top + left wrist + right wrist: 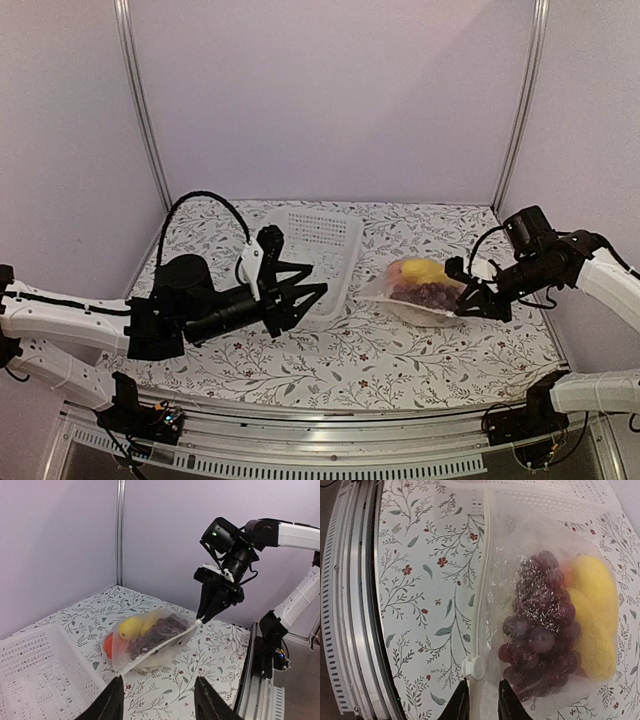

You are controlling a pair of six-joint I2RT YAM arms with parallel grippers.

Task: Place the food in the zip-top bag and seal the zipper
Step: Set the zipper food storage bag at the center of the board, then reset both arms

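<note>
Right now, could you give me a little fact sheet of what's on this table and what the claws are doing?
zip-top bag: lying on the table beside the white basket
inside: grapes, yellow pieces, red piece
zipper slider: just ahead of right gripper
right gripper: at the zipper, grip unclear
left gripper: open, empty, near the basket

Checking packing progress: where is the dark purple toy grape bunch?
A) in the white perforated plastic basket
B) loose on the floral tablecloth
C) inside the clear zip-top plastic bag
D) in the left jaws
C: the dark purple grape bunch shows through the clear zip-top plastic bag, beside the yellow pieces.
</note>
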